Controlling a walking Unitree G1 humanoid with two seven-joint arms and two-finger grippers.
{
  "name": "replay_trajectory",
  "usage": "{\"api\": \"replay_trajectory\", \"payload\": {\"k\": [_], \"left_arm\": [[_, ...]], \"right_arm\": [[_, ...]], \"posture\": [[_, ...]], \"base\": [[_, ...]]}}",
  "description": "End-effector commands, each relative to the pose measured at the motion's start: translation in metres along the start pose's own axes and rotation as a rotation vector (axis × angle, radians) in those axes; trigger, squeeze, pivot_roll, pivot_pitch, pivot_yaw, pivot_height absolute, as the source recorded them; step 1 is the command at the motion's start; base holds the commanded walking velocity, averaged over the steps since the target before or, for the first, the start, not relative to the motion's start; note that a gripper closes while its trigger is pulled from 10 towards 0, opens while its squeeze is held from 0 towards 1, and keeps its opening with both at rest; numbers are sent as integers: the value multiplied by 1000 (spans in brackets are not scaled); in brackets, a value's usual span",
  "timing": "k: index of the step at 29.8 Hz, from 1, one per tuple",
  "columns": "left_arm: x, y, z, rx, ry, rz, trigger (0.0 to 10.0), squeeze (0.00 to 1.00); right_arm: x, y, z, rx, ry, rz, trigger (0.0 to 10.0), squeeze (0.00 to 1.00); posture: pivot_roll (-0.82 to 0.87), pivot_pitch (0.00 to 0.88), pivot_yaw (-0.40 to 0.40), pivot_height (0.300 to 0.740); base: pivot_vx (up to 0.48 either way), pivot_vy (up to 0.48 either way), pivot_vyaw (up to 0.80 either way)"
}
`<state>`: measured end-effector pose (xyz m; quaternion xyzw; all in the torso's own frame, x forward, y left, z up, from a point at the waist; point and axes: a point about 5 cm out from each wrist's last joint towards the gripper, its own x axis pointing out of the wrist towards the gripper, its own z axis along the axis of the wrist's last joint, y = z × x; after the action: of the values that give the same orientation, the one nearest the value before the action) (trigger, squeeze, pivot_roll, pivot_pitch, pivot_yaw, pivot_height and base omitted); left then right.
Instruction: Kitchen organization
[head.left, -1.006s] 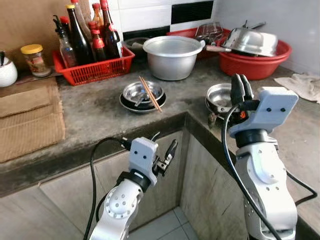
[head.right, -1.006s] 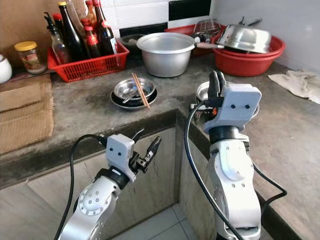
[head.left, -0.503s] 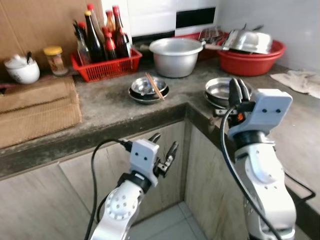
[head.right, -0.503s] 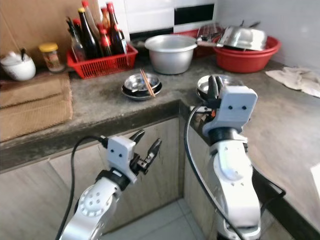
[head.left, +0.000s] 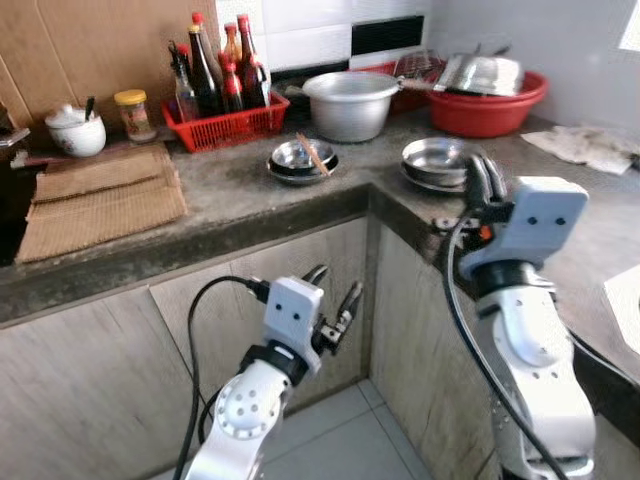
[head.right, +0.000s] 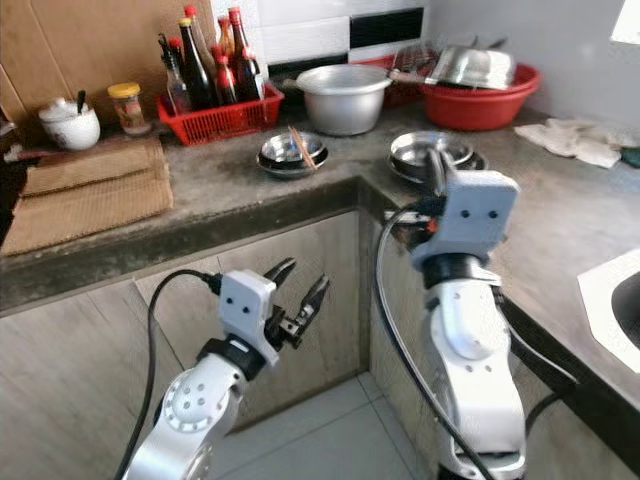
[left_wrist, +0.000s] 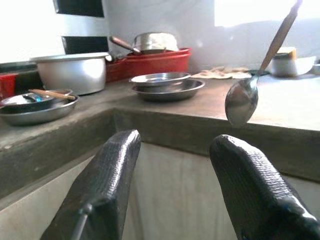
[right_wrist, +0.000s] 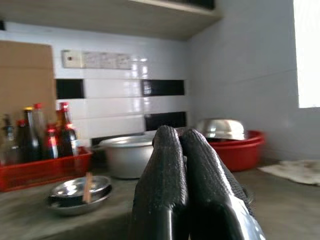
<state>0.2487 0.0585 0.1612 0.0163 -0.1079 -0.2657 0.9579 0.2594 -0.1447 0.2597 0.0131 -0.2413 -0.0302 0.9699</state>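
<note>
Countertop (head.left: 230, 190) bowls (head.left: 300, 160) sit beyond the raised right hand (head.left: 482, 180).

The L-shaped grey counter (head.left: 230, 195) carries a big metal pot (head.left: 352, 103). Left of the pot sits a red basket (head.left: 228, 121); in front, bowls with chopsticks (head.left: 301, 160); right, a red basin (head.left: 487, 108).

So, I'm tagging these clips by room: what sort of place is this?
Most likely a home kitchen: a concrete counter carries a big metal pot, a red basket of sauce bottles and steel bowls with chopsticks.
</note>
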Motion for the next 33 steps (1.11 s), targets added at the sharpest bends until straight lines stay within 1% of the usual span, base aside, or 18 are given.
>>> {"api": "replay_trajectory", "payload": {"k": [1, 7, 21, 27, 31, 32, 33], "left_arm": [[-2, 4, -1, 18, 12, 10, 10000, 0], [-3, 3, -3, 14, 20, 6, 10000, 0], [-2, 3, -2, 16, 15, 2, 10000, 0], [-1, 3, -1, 17, 12, 5, 10000, 0], [-2, 3, 0, 15, 12, 3, 10000, 0], [-2, 3, 1, 11, 11, 1, 10000, 0], [-2, 3, 1, 11, 11, 1, 10000, 0]], "right_arm": [[1, 6, 4, 13, -21, 23, 10000, 0], [0, 5, 3, 5, -17, 19, 10000, 0], [-2, 4, 0, -5, 4, 16, 10000, 0], [-5, 4, -5, -11, 27, 22, 10000, 0], [-13, 5, -13, -14, 65, 42, 10000, 0], [-17, 5, -17, -15, 85, 55, 10000, 0], [-17, 5, -17, -15, 85, 55, 10000, 0]], "posture": [[4, 0, -5, 740], [-3, 0, 2, 740], [-5, 0, 2, 740], [-5, 0, 2, 740], [-4, 0, 1, 740], [-4, 0, 1, 740], [-4, 0, 1, 740]], "base": [[-292, 0, 0], [-295, 0, 0], [-292, 0, 0], [0, 0, 0], [0, 0, 0], [0, 0, 0], [0, 0, 0]]}}
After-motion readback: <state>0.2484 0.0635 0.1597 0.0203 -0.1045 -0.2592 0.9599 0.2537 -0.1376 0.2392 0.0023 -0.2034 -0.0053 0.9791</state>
